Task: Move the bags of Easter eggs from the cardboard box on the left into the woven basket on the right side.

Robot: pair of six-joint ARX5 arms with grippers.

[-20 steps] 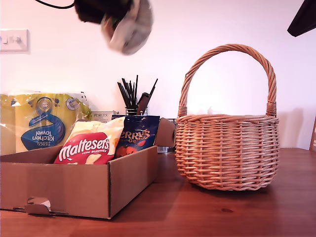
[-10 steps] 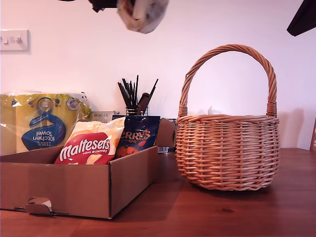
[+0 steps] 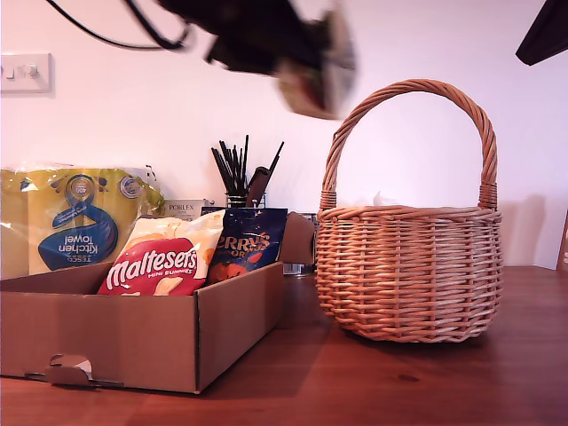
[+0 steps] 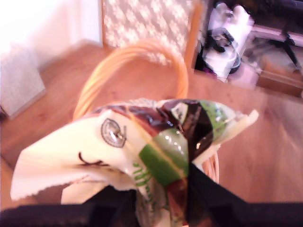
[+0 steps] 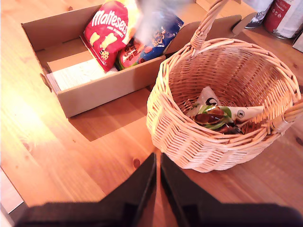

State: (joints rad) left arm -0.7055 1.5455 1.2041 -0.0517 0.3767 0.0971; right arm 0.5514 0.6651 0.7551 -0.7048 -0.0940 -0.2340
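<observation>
Since the earlier frames, my first end effector has swung from above the wide brown cardboard box toward the exterior view's right; it now blurs just beside the arched handle of the round light-brown woven basket, high over its near rim; it is clamped on a crumpled white pouch with green eggs and dark script; the first wrist view shows the handle directly beyond the pouch. My second end effector hangs above the wooden tabletop near the basket, fingers pressed together, holding nothing. One similar white pouch already lies in the basket; the red-logo Maltesers bag and dark blue Terry's bag stand in the box. Risks, judged: pouch or arm clipping the handle on the way in; releasing early, so the pouch lands outside the rim; a loose pinch on glossy film slipping mid-swing.
</observation>
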